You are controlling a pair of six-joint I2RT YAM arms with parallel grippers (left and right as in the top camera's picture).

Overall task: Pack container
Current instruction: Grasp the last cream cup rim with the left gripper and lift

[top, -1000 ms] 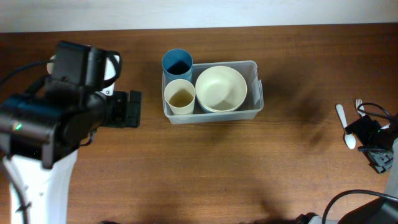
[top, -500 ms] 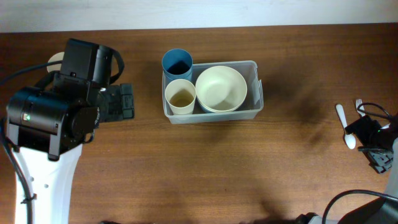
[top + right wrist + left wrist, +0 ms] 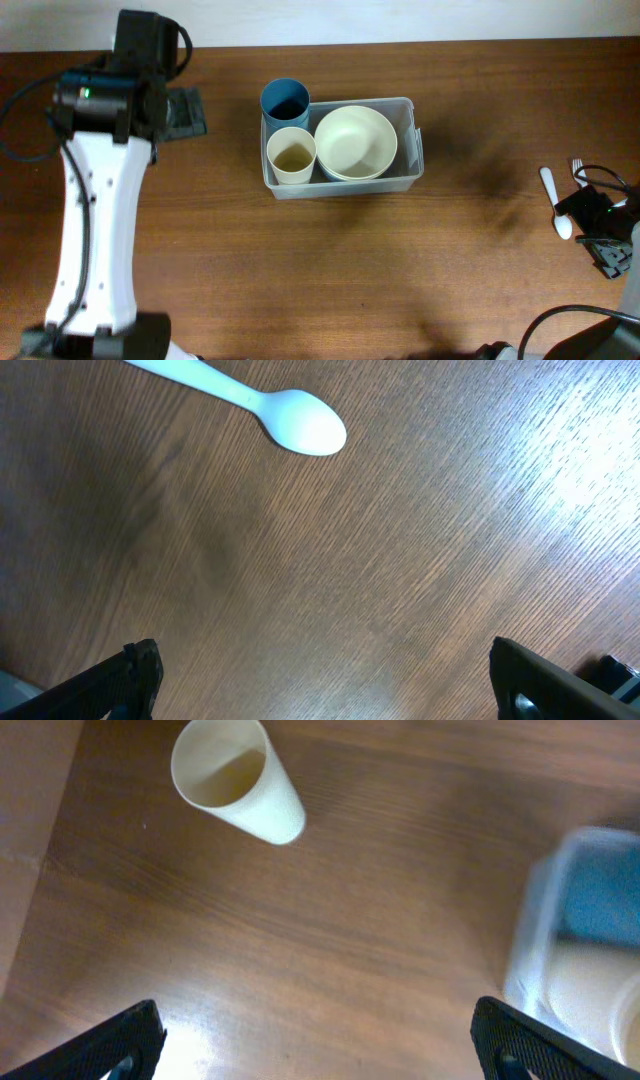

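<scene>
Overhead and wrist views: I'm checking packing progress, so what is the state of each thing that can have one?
Container: open-topped, partly packed.
Blue cup: upright in the container.
Cream cup: upright in the container.
Bowl: upright in the container.
Loose cup: on the table, unpacked.
Spoon: on the table, unpacked.
Left gripper: fingers open, empty.
Right gripper: fingers open, empty.

Robotics lab or test bench rather than a lived-in kitchen. Indicated by a white-and-black robot arm (image 3: 95,200) standing at a wood-grain counter (image 3: 300,280), loose black cables (image 3: 600,170) trailing near its right edge, and a plain pale wall (image 3: 400,20) behind. Plastic tableware laid out like test pieces: grey container (image 3: 410,170) with cups (image 3: 291,157) and bowl (image 3: 355,142), white spoon (image 3: 553,203).
</scene>
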